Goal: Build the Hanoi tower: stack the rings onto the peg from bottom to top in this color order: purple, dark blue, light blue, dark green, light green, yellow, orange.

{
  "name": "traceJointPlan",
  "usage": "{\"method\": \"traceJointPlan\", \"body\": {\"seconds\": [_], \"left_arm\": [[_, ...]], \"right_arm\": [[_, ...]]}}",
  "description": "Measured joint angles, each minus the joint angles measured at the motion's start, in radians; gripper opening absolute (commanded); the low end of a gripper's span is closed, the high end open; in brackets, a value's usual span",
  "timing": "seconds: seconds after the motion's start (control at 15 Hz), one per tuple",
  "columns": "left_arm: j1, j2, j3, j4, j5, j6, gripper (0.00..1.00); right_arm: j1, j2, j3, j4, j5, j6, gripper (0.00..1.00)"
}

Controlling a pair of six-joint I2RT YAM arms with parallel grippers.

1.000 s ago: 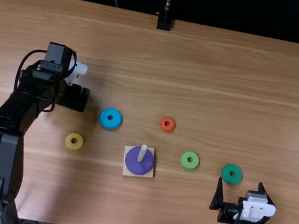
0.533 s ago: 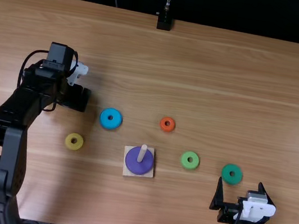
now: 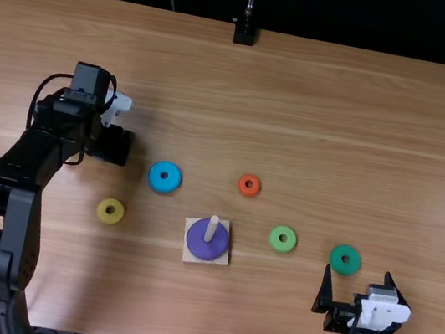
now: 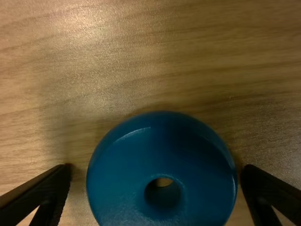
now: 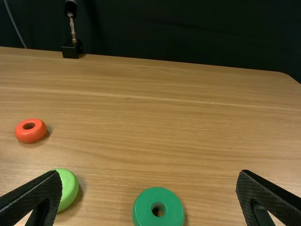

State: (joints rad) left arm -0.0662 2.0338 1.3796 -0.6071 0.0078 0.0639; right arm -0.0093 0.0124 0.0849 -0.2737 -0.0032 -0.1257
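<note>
The left gripper (image 3: 113, 145) is low over the table (image 3: 325, 107); in the left wrist view its fingers stand open on either side of the dark blue ring (image 4: 120, 181), which lies flat between them, a gap visible on one side; contact on the other cannot be determined. The light blue ring (image 3: 156, 176) lies near this gripper, with the yellow ring (image 3: 103, 211) closer to the near edge. Toward the middle, the purple ring (image 3: 201, 249) encircles the tilted-looking peg (image 3: 212, 227) on its square base (image 3: 190, 257). The orange ring (image 3: 242, 187) lies beyond the base, the light green ring (image 3: 275, 241) to its right. The right gripper (image 3: 358, 275) is open and empty, the dark green ring (image 3: 337, 261) just beyond its fingertips.
</note>
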Motion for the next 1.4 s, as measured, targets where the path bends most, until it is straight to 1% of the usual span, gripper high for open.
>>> {"method": "traceJointPlan", "body": {"seconds": [0.07,0.13,0.6,0.73,0.8,0.93,1.0,1.07,1.13,1.2,1.27,1.33,1.4], "left_arm": [[0.0,0.001,0.002,0.001,0.0,0.004,0.15],[0.0,0.001,0.001,0.001,0.001,0.01,0.0],[-0.019,0.001,0.018,-0.016,0.0,0.012,0.0],[-0.023,-0.031,0.044,-0.021,0.0,0.011,0.0],[-0.026,-0.072,0.05,-0.061,0.0,0.011,0.0],[-0.041,-0.156,0.092,-0.199,0.001,0.011,0.0],[-0.056,-0.19,0.111,-0.256,0.002,0.011,0.0],[-0.076,-0.227,0.123,-0.304,0.008,0.011,0.0],[-0.093,-0.263,0.127,-0.35,0.033,0.011,0.0],[-0.107,-0.29,0.127,-0.39,0.068,0.011,0.0],[-0.12,-0.319,0.127,-0.41,0.113,0.009,0.0],[-0.135,-0.347,0.127,-0.412,0.148,0.0,0.0],[-0.154,-0.378,0.127,-0.413,0.172,-0.018,0.0]], "right_arm": [[0.0,0.0,0.0,0.001,0.0,0.0,1.0],[0.0,0.0,0.0,0.001,0.0,0.0,1.0],[0.0,0.0,0.0,0.0,0.0,0.0,1.0],[0.0,0.0,0.0,0.001,0.0,0.0,1.0],[0.0,0.0,0.0,0.0,0.0,0.0,1.0],[0.0,0.0,0.0,0.001,0.0,0.0,1.0],[0.0,0.0,0.0,0.0,0.0,0.0,1.0],[0.0,0.0,0.0,0.001,0.0,0.0,1.0],[0.0,0.0,0.0,0.0,0.0,0.0,1.0],[0.0,0.0,0.0,0.001,0.0,0.0,1.0],[0.0,0.0,0.0,0.001,0.0,0.0,1.0],[0.0,0.0,0.0,0.0,0.0,0.0,1.0],[0.0,0.0,0.0,0.001,0.0,0.0,1.0]]}}
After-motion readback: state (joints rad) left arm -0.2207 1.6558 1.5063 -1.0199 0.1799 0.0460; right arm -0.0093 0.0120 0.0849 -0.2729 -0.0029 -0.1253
